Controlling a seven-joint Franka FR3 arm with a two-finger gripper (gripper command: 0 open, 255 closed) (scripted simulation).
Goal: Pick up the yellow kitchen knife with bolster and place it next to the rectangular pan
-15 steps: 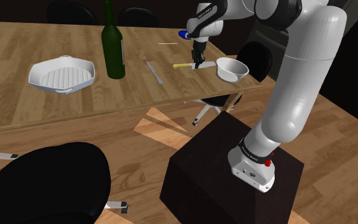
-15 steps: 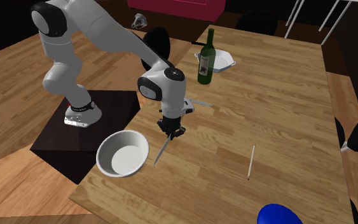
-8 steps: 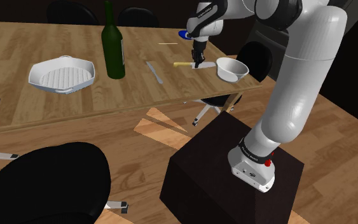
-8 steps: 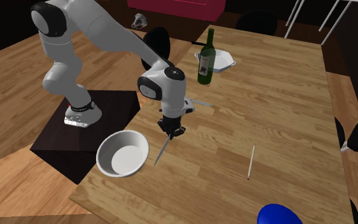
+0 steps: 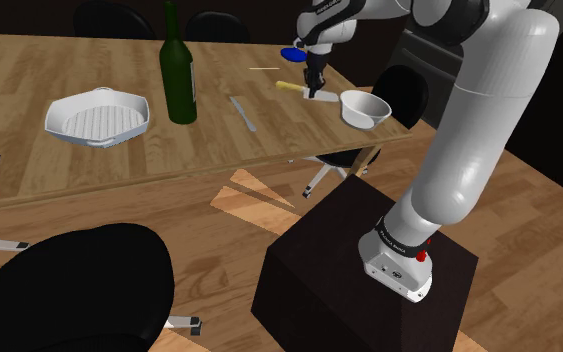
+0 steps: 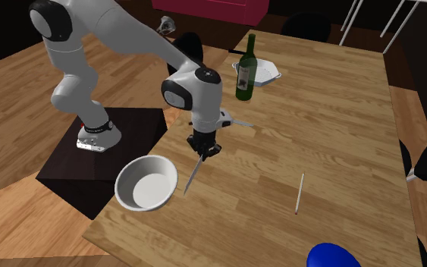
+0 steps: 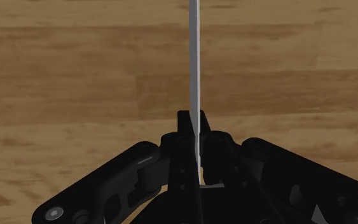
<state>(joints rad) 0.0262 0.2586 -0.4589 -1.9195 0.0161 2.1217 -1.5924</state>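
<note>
Hand [image 6: 205, 151] clamped on 1 yellow-handled knife [image 6: 193, 175] over table [image 6: 325, 136] w/ 1 bowl [image 6: 146, 183], 1 bottle [image 6: 244, 70], 1 pan [image 6: 263, 73]

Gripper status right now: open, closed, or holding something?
Gripper: shut on the yellow-handled knife, with the blade sticking out past the fingertips.

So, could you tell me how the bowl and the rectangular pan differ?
The bowl is round and smooth inside; the rectangular pan has a ridged floor and handles. The bowl sits at the table corner by the gripper holding the knife; the pan lies beyond the bottle. Both are white.
</note>
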